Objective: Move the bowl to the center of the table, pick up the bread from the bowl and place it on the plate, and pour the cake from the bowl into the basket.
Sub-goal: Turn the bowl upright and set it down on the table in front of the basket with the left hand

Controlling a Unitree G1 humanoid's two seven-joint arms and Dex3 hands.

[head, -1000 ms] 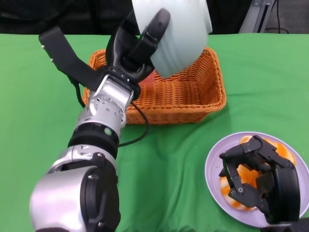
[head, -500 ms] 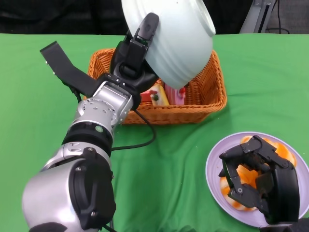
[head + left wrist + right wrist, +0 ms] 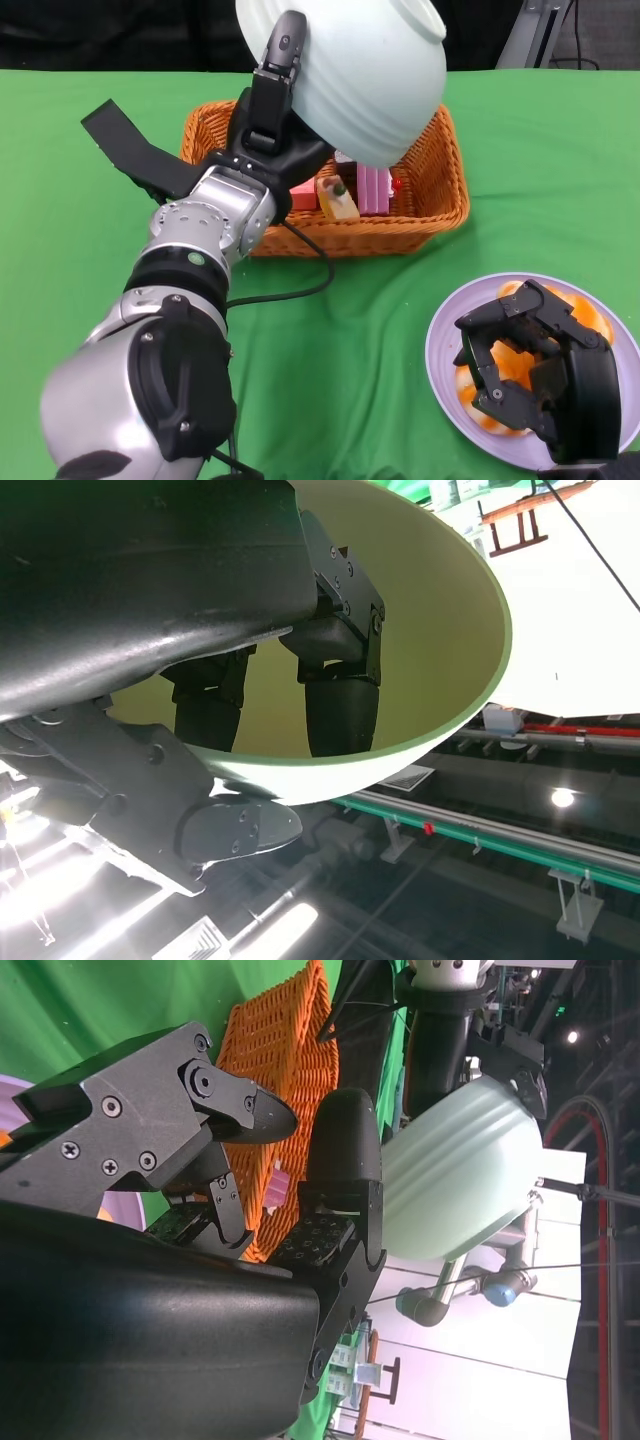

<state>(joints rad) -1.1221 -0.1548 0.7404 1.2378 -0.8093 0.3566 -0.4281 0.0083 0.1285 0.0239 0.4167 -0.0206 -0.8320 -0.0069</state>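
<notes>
Silver left forearm (image 3: pixel 205 235), black cable (image 3: pixel 290 285), black screw-studded right hand (image 3: pixel 530 385)

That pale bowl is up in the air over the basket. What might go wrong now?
The left hand grips the tilted bowl only by its rim, so it might slip and drop onto the cake in the basket. The right hand hovers just over the bread on the plate and might knock it.

A table (image 3: pixel 90 300) covered in green cloth fills most of the frame. Directly on it, at upper centre, sits an orange wicker basket (image 3: pixel 440 205). At lower right, partly cut by the frame's edge, lies a pale lilac plate (image 3: pixel 445 385). A black cable (image 3: pixel 285 292) trails over the cloth just below the basket, left of centre
</notes>
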